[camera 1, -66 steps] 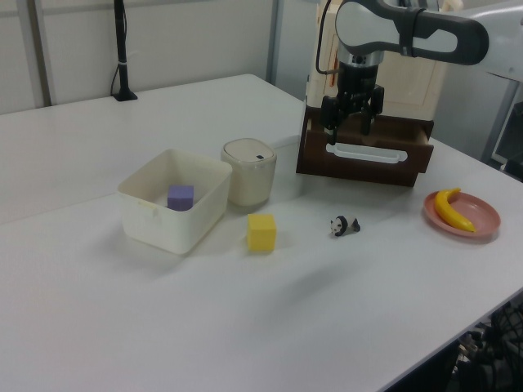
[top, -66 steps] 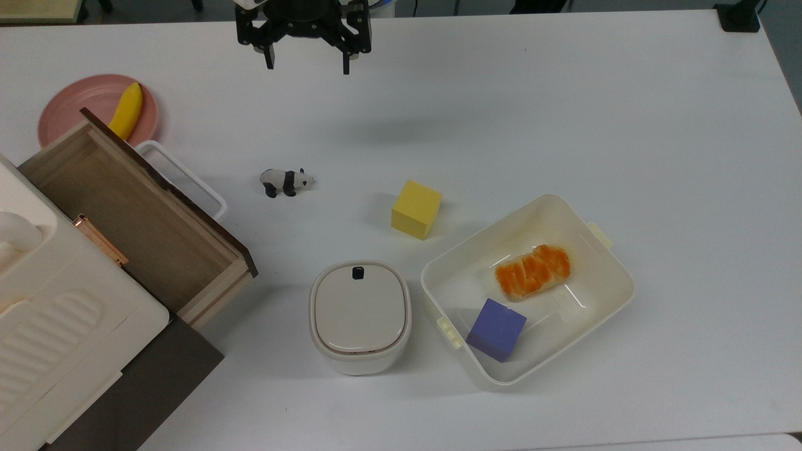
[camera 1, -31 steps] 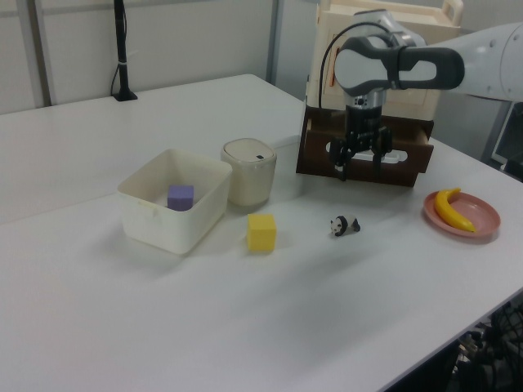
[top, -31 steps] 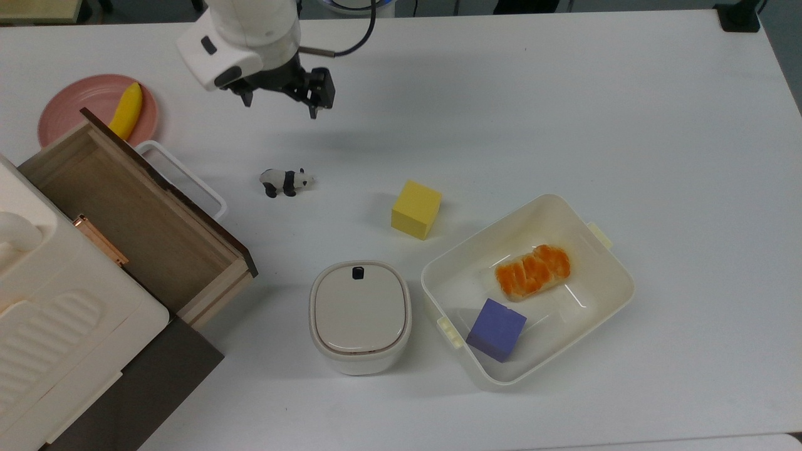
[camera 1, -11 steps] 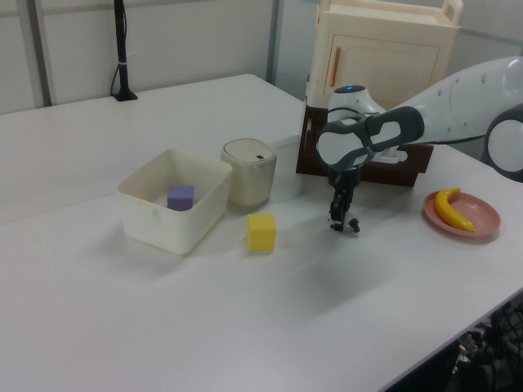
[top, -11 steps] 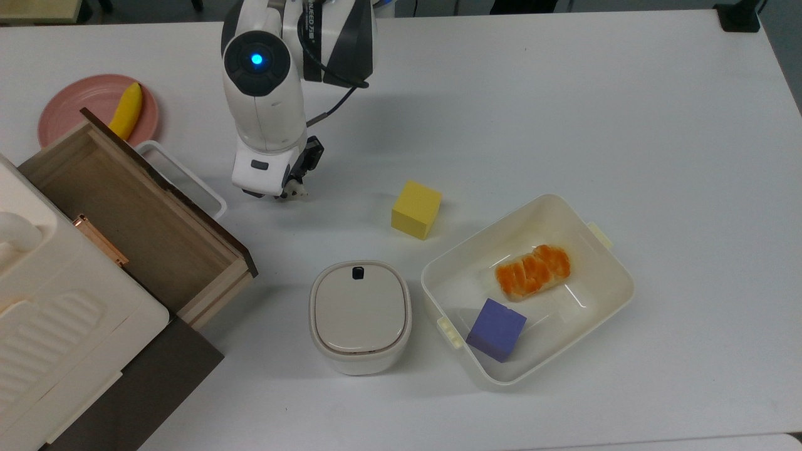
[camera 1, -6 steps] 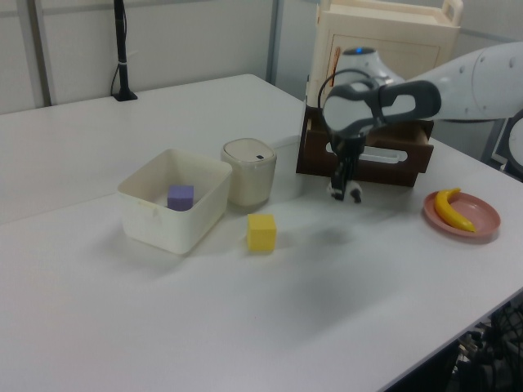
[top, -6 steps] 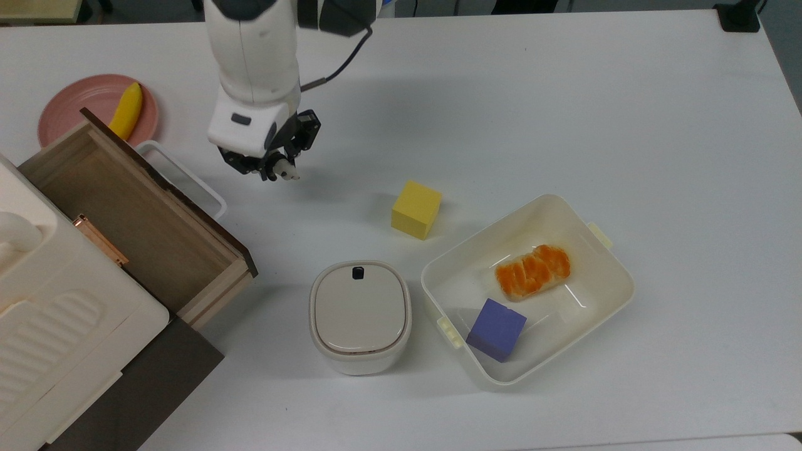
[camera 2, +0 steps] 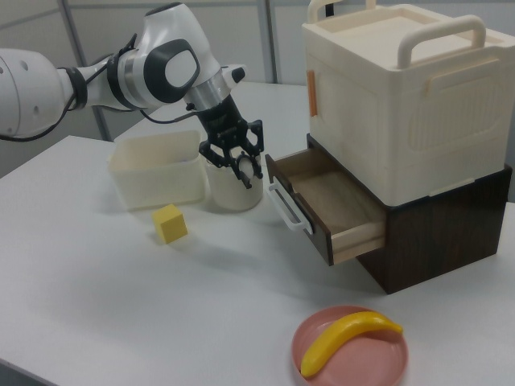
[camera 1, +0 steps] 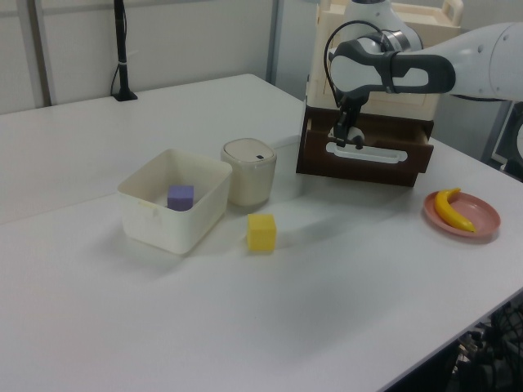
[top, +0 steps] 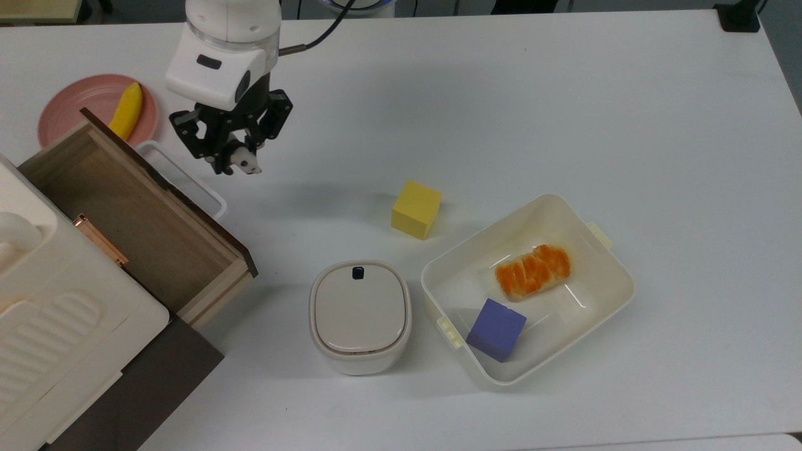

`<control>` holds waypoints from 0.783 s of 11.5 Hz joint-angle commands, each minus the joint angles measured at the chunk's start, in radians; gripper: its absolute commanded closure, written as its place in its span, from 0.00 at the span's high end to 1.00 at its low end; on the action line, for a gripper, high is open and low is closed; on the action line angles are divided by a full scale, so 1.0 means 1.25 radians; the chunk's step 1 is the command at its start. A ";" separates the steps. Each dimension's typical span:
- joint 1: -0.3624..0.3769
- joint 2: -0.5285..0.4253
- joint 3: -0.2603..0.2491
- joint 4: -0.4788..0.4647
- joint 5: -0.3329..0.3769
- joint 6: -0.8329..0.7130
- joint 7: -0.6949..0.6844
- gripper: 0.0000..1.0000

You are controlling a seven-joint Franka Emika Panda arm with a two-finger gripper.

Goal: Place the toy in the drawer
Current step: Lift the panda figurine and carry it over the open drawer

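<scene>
My gripper (top: 233,161) is shut on the toy (top: 246,165), a small black-and-white panda that hangs in the air between the fingers. In the top view it hovers just right of the white loop handle (top: 182,178) of the drawer (top: 135,213). That drawer is light wood with a dark front panel, stands pulled open, and its inside is bare. From the left view the gripper (camera 1: 346,135) with the toy (camera 1: 354,138) is in front of the drawer (camera 1: 372,166). In the right view the gripper (camera 2: 245,165) and toy (camera 2: 244,170) are left of the open drawer (camera 2: 338,201).
A yellow cube (top: 416,209) sits mid-table. A cream tub (top: 438,285) holds a purple cube (top: 496,329) and a bread piece (top: 532,270). A lidded white pot (top: 359,316) stands beside it. A pink plate (top: 81,100) carries a banana (top: 127,110). A cream box (top: 56,326) tops the cabinet.
The gripper came down over the toy, shut on it and lifted it off the table. In the top view it has since carried it left toward the drawer handle.
</scene>
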 commanded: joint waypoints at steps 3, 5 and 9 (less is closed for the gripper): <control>-0.059 0.039 -0.006 0.027 -0.048 0.139 -0.086 0.10; -0.086 0.070 -0.008 0.028 -0.051 0.230 -0.125 0.12; -0.113 0.101 -0.011 0.028 -0.048 0.283 -0.142 0.47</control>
